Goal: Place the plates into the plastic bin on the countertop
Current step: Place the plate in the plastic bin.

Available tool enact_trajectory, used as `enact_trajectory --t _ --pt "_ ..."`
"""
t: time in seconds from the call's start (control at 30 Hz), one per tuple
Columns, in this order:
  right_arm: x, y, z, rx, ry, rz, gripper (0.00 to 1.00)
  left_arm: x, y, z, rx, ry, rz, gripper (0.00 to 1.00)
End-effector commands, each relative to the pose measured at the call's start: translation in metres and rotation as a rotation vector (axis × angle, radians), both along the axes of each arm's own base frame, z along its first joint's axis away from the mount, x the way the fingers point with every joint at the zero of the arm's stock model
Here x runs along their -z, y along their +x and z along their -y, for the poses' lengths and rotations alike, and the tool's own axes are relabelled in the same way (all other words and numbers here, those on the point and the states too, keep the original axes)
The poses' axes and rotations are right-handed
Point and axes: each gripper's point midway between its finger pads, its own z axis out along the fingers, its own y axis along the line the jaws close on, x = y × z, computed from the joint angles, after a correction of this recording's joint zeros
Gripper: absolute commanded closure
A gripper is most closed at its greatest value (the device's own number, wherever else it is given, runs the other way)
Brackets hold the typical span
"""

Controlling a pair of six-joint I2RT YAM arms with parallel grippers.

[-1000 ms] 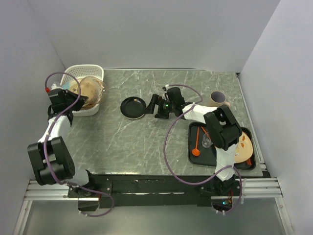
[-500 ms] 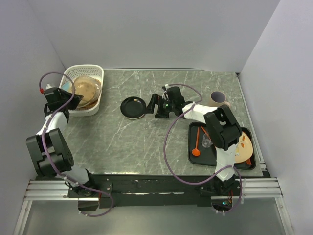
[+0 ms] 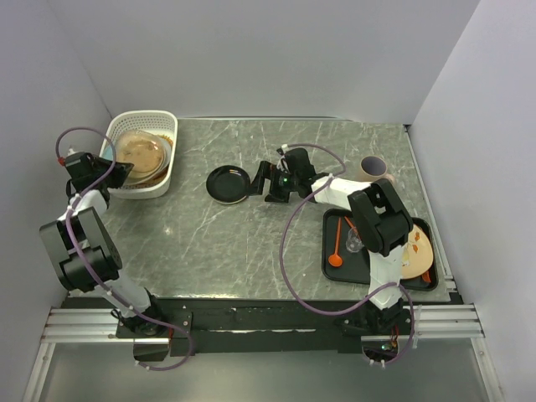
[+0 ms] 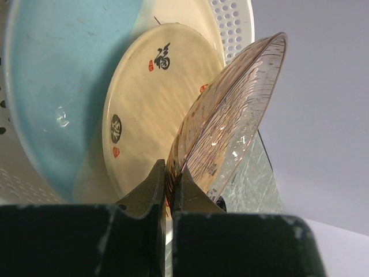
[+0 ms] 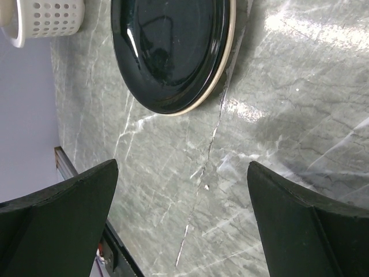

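Pinching rim of amber plate [image 4: 230,115] with left gripper [image 4: 171,184], tilted on edge inside plastic bin [image 3: 138,192], countertop [image 3: 251,251] far-left corner. Spread wide, empty at right gripper [image 3: 261,186]; nearer to dark plate [image 3: 228,183], flat, just left of jaws, mid-countertop.

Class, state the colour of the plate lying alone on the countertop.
Glossy near-black plate with a pale cream rim edge; the right wrist view shows it best.

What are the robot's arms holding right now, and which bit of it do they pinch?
The left jaws pinch the see-through amber plate by its rim. The right jaws are open and hold nothing.
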Motion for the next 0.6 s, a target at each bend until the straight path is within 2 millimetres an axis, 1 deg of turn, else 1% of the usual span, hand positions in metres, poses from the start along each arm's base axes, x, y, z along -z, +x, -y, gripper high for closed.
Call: enact_trajectory --t 0.0,0.07,0.1,0.13,0.17,0.2,0.27,0.3,0.37,0.4,0.47,0.5,0.53,0.57 --pt "-0.013 0.010 -0.009 -0.021 0.028 0.048 0.00 -0.029 0.016 -0.002 0.031 0.012 0.092 0.99" --pt "-0.012 0.010 -0.008 -0.020 0.022 0.046 0.00 -0.027 0.016 -0.002 0.028 0.011 0.087 0.99" --pt "-0.013 0.011 -0.008 -0.019 0.020 0.049 0.00 -0.027 0.015 -0.003 0.027 0.016 0.086 0.98" --pt "-0.013 0.011 -0.008 -0.020 0.021 0.049 0.00 -0.026 0.015 -0.004 0.022 0.033 0.083 0.94" --pt "-0.013 0.011 -0.009 -0.020 0.023 0.047 0.00 -0.026 0.015 -0.006 0.018 0.040 0.077 0.86" --pt "-0.012 0.010 -0.009 -0.028 0.025 0.046 0.00 -0.025 0.014 -0.006 0.017 0.046 0.070 0.69" --pt "-0.015 0.009 -0.010 -0.033 0.039 0.050 0.00 -0.026 0.011 -0.009 0.006 0.068 0.056 0.61" --pt "-0.014 0.008 -0.011 -0.036 0.040 0.050 0.00 -0.025 0.009 -0.010 0.001 0.071 0.053 0.50" --pt "-0.014 0.008 -0.011 -0.037 0.043 0.047 0.00 -0.027 0.007 -0.011 -0.010 0.080 0.053 0.38" --pt "-0.014 0.008 -0.011 -0.036 0.040 0.048 0.00 -0.028 0.007 -0.011 -0.011 0.083 0.052 0.26" --pt "-0.015 0.009 -0.010 -0.033 0.041 0.051 0.00 -0.033 0.004 -0.013 -0.026 0.101 0.059 0.13" --pt "-0.014 0.008 -0.010 -0.035 0.039 0.050 0.00 -0.032 0.002 -0.012 -0.026 0.103 0.060 0.05" --pt "-0.014 0.008 -0.010 -0.035 0.037 0.051 0.00 -0.040 0.000 -0.012 -0.031 0.114 0.075 0.02" --pt "-0.014 0.008 -0.010 -0.034 0.037 0.049 0.00 -0.043 -0.003 -0.012 -0.036 0.120 0.080 0.01"
